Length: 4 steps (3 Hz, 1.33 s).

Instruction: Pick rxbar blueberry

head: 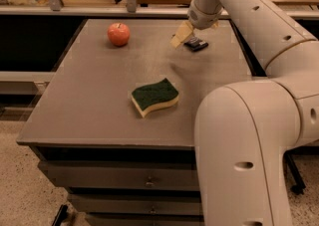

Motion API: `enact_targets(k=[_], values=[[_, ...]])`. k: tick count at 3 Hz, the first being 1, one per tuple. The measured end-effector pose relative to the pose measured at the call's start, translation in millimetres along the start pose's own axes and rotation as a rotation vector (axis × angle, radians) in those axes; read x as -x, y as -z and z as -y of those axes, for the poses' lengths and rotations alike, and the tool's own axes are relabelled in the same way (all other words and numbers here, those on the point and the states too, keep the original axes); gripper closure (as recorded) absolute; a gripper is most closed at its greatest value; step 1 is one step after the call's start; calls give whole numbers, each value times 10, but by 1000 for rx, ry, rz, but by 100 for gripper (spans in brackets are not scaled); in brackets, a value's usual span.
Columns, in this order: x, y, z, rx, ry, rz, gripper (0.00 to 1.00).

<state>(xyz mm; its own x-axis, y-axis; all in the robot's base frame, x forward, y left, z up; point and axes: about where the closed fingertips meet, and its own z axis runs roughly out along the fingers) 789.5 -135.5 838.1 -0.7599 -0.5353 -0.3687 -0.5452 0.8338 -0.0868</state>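
Although it is the smallest thing on the table (94, 100), the rxbar blueberry (196, 45) stands out as a flat, thin, dark navy rectangle, nearly black against the grey top, with a faint pale patch of print on its wrapper. It lies flat, turned a little askew to the table's edges, in the far right part of the top, close to the back edge and not far from the right edge. Just beside the bar, on its left as the camera sees it, is the gripper (179, 36), pale beige and angled down toward the table top; its lower end sits near the bar's left end, but whether it touches the bar cannot be made out, and the gripper is wide open. Up and to the right from the bar runs the white arm (234, 1), which curves round to the robot's large white body (239, 155), nearer the camera than the bar. Well to the bar's left, about as far back, stands a red apple (118, 34). Nearer the camera than the bar and to its left, well apart from it, lies a green-and-yellow sponge (154, 97) with wavy edges, green side up. Below the table top, a drawer front (124, 180) shows.
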Motion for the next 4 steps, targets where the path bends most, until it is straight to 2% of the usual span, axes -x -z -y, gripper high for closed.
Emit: enact_targets(k=[2, 3, 4], values=[[-8, -218, 65, 24, -38, -40, 0], [-8, -280, 46, 44, -36, -53, 0], [16, -330, 18, 60, -29, -58, 18]])
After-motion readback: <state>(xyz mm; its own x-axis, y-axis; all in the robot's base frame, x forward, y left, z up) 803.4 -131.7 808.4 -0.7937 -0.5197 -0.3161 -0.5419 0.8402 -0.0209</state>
